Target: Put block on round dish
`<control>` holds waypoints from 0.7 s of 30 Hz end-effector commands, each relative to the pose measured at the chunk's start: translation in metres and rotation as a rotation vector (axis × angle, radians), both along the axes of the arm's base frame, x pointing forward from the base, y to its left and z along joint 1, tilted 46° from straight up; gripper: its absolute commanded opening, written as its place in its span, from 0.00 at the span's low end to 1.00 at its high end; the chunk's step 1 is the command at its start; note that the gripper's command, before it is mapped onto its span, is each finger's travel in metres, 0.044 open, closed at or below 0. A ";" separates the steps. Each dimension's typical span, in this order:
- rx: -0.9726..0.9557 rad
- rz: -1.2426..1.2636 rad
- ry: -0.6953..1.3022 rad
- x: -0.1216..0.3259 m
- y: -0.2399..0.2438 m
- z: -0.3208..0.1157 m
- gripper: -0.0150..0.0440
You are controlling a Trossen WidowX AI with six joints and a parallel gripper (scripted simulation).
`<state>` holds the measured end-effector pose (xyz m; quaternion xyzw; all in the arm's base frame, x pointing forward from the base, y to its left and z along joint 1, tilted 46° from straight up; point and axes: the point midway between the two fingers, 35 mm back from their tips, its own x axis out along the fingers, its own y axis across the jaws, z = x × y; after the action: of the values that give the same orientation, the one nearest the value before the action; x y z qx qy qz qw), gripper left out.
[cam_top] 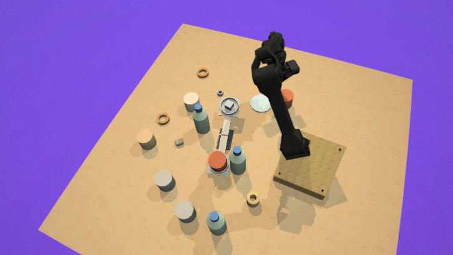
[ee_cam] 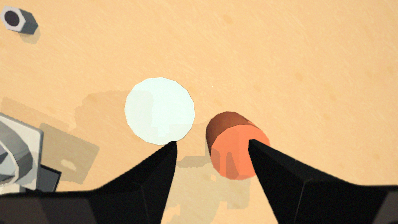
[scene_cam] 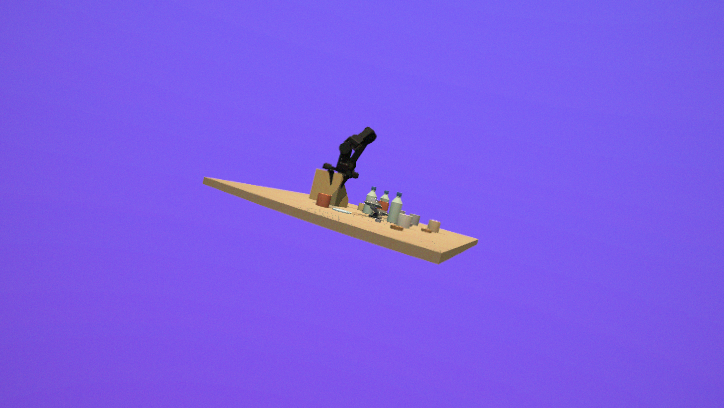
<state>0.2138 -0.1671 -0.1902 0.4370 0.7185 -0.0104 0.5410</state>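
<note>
My gripper (scene_cam: 336, 185) (ee_cam: 212, 145) is open and empty, above the table near the dish and one red cup. That lifted-off red cup (cam_top: 287, 98) (scene_cam: 324, 200) (ee_cam: 240, 152) stands on the table beside the round pale dish (cam_top: 260, 103) (scene_cam: 342, 210) (ee_cam: 160, 111), apart from it. The dish is bare. The small grey-white block (cam_top: 228, 104) lies uncovered inside the ring on the far end of the balance (cam_top: 226, 125) (ee_cam: 36, 142). The other red cup (cam_top: 217, 160) stands on the balance's near end. In the top view the arm hides the fingers.
A bottle (cam_top: 202, 122) stands left of the beam, another (cam_top: 237, 163) close beside the cup on the balance. Short cylinders, including a cream one (cam_top: 191, 100), stand leftward. A nut (cam_top: 220, 93) (ee_cam: 30, 25) lies near the block's end. The arm's wooden base (cam_top: 320, 164) is at right.
</note>
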 end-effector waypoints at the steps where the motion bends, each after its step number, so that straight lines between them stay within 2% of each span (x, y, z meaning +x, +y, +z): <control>1: 0.007 0.112 -0.096 0.013 0.003 0.008 0.69; 21: 0.050 0.651 -0.529 0.062 0.031 0.044 0.69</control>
<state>0.2655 -0.1406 -0.1527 0.2234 0.6723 0.2533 0.6588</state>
